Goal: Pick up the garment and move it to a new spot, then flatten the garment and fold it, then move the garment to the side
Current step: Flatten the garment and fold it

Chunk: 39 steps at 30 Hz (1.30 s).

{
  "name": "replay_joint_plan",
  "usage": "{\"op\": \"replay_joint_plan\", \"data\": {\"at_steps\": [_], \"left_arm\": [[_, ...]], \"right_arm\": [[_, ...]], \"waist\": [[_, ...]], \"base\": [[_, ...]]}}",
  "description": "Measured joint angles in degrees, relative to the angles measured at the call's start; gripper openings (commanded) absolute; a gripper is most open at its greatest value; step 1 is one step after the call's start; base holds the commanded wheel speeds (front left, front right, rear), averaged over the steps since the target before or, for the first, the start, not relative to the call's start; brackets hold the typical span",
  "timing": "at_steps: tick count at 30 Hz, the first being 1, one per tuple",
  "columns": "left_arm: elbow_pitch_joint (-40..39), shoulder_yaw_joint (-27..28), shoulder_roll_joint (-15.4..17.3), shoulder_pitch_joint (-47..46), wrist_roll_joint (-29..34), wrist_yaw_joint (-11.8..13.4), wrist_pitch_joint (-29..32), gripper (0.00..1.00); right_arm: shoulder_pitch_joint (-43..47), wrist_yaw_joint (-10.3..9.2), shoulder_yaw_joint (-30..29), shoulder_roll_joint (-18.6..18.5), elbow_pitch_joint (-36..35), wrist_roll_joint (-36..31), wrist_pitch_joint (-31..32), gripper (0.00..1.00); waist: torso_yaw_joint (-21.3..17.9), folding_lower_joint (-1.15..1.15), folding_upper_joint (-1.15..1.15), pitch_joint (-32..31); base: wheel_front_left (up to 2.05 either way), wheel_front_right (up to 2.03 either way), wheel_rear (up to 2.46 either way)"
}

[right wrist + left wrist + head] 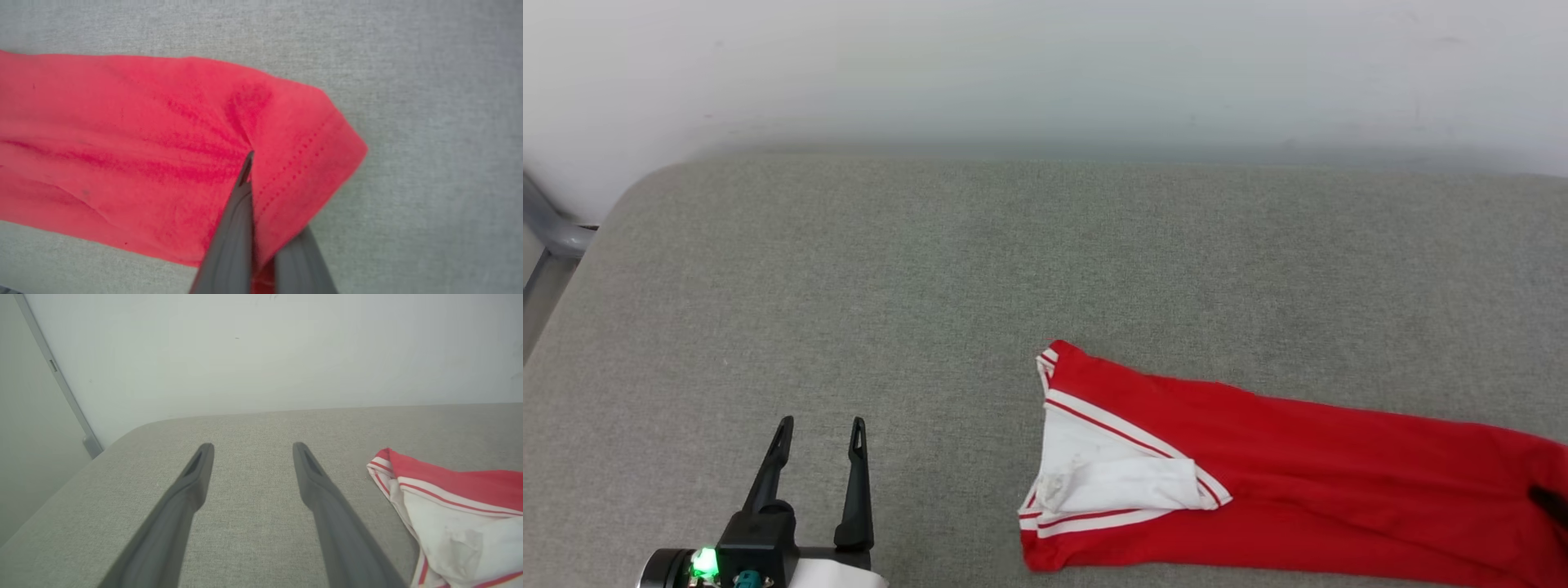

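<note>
Head view: the left fingers [856,482] are held spread, empty, over the cushion [931,269]; the jersey [1298,465] is laid as a long folded strip at right, its hem pinched by the right fingers [235,232]. Further folding and moving aside are judged left.

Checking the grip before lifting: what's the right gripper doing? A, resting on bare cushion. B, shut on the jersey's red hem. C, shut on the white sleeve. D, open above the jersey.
B: the right gripper is closed, with the stitched red hem of the jersey pinched between its fingers.
</note>
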Motion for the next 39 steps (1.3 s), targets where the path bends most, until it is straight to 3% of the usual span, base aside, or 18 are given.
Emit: {"op": "replay_joint_plan", "data": {"at_steps": [6, 17, 26, 39], "left_arm": [[0.41, 0.65, -0.14, 1.21, 0.57, -0.49, 0.00, 1.00], [0.75, 0.94, -0.55, 2.52, 1.04, -1.31, 0.00, 1.00], [1.30, -0.11, -0.87, 1.87, 1.48, -2.01, 0.00, 1.00], [1.94, -1.02, -1.32, -0.77, 1.90, -2.18, 0.00, 1.00]], "right_arm": [[1.30, -0.02, -0.47, -1.78, -1.20, 2.03, 0.65, 0.00], [2.86, -0.04, -1.83, -1.21, -19.23, 7.30, 6.54, 0.00], [-0.77, -0.04, -0.48, 4.22, -25.01, 3.45, 10.89, 0.00], [-12.01, -0.04, 10.26, 14.44, -19.26, -3.76, 13.32, 0.00]], "waist": [[-0.14, 0.00, 0.00, -1.90], [-0.68, 0.00, 0.00, -3.70], [0.69, 0.00, 0.00, -2.68], [3.25, 0.00, 0.00, 0.48]], "base": [[0.00, 0.00, 0.00], [0.00, 0.00, 0.00], [0.00, 0.00, 0.00], [0.00, 0.00, 0.00]]}}
